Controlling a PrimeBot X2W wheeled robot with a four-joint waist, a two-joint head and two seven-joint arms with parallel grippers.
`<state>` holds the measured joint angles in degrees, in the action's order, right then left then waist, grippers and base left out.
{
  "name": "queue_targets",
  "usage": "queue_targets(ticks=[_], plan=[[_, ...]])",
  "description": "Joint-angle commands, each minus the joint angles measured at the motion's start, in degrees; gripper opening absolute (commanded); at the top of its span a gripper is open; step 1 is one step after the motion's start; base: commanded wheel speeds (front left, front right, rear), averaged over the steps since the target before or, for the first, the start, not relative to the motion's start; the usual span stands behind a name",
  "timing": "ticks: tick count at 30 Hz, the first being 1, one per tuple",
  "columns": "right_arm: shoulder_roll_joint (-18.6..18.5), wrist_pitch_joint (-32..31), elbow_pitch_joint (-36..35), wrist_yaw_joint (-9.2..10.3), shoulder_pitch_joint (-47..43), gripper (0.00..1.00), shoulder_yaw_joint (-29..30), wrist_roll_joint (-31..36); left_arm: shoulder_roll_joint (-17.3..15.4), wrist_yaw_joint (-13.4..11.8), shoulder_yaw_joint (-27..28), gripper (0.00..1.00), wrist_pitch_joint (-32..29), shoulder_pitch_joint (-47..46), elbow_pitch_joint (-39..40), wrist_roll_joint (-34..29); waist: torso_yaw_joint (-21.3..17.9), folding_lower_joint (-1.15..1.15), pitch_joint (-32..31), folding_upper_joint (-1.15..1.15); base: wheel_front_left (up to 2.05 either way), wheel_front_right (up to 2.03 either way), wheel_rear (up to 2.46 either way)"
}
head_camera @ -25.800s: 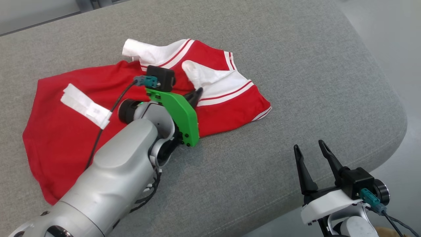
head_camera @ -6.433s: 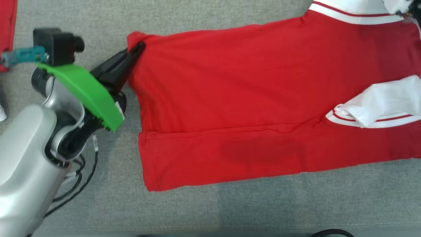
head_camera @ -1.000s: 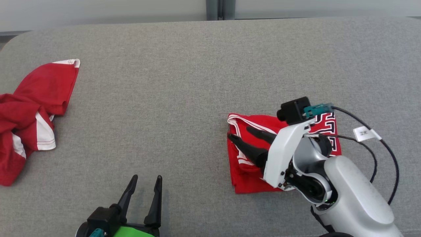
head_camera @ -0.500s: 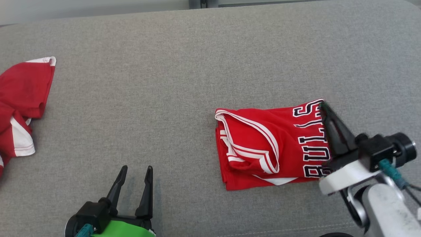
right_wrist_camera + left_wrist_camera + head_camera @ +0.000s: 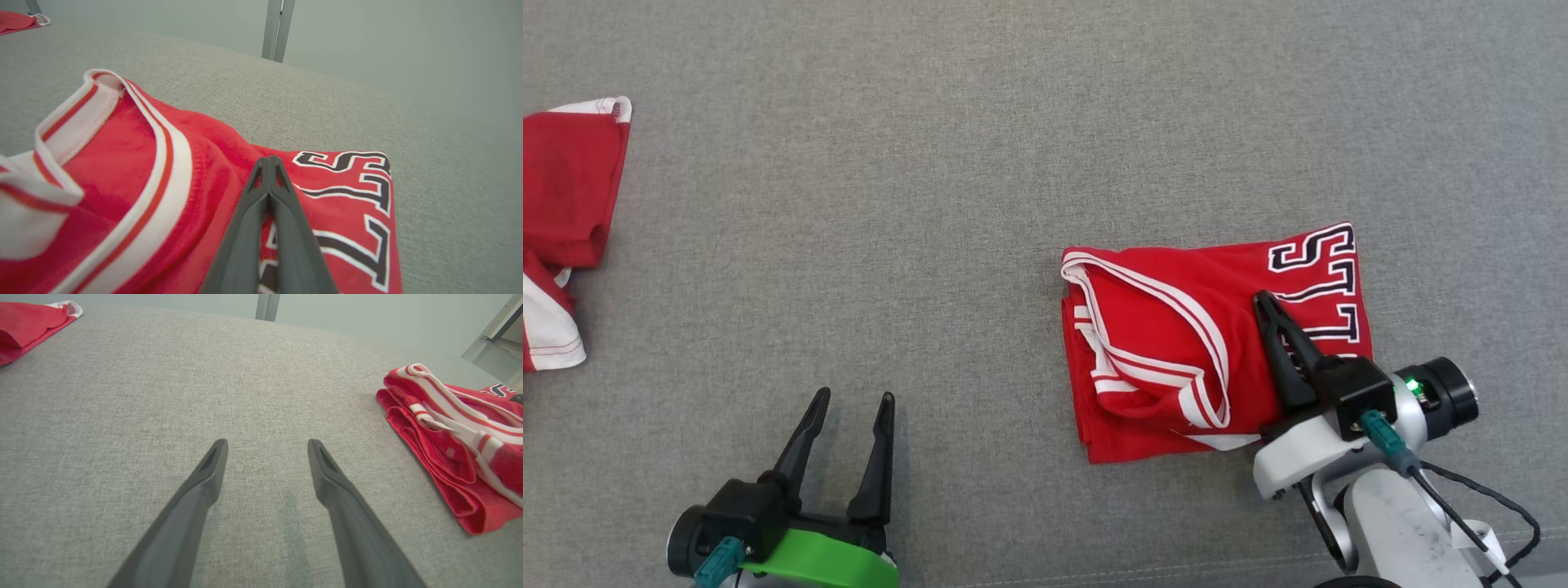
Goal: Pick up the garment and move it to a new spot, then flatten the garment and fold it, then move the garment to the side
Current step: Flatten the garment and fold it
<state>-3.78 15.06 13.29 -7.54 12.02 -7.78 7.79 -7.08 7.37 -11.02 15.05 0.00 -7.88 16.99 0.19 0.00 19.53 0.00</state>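
The garment (image 5: 1160, 343) is a red jersey with white-and-red trim and black-and-white letters, folded into a compact rectangle on the grey cushion (image 5: 931, 204). My right gripper (image 5: 1262, 298) is shut with nothing between its fingers, its tips over the jersey's middle beside the letters. The right wrist view has the closed fingers (image 5: 268, 160) pointing across the jersey (image 5: 122, 163) towards the lettering. My left gripper (image 5: 854, 395) is open and empty over bare cushion, well left of the jersey. In the left wrist view the gripper (image 5: 267, 443) stands wide, and the folded jersey (image 5: 449, 437) lies at right.
A second red garment with white trim (image 5: 564, 188) lies crumpled at the cushion's far left, also seen as a red heap (image 5: 28, 318) in the left wrist view. A cable (image 5: 1470, 498) trails from the right wrist. The cushion's front seam runs along the bottom edge.
The head camera has tilted down. My right gripper shut, left the jersey's left part, passed the right edge and now sits over the middle. The left gripper stays open.
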Motion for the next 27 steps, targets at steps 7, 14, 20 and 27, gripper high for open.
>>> queue_targets(ticks=[7, 14, 20, 27], plan=[[-1.22, 0.14, 5.83, 0.1, 2.8, 0.0, -8.06, 0.9, -0.32, 0.22, -0.48, 1.0, 0.14, -1.31, -0.4, 0.08, 1.38, 0.0, 0.34, 0.0, 0.0, 0.0, 0.0], [-2.21, 0.14, 7.36, 0.1, 4.13, 0.0, -16.56, 0.07, 0.54, 0.22, -0.67, 1.0, 0.14, -1.39, -0.68, 0.4, 2.76, 0.0, 0.2, 0.0, 0.0, 0.0, 0.0], [-2.25, 0.15, 7.01, 0.1, 4.22, 0.0, -21.85, -0.71, 1.28, 0.22, -0.89, 1.0, 0.14, -1.34, -1.06, 0.48, 3.76, 0.0, 0.02, 0.0, 0.0, 0.0, 0.0], [-1.68, 0.16, 4.12, 0.1, 3.7, 0.0, -22.7, -1.36, 1.67, 0.21, -0.55, 1.0, 0.15, -1.03, -1.44, 0.65, 4.14, 0.0, -0.32, 0.0, 0.0, 0.0, 0.0]])
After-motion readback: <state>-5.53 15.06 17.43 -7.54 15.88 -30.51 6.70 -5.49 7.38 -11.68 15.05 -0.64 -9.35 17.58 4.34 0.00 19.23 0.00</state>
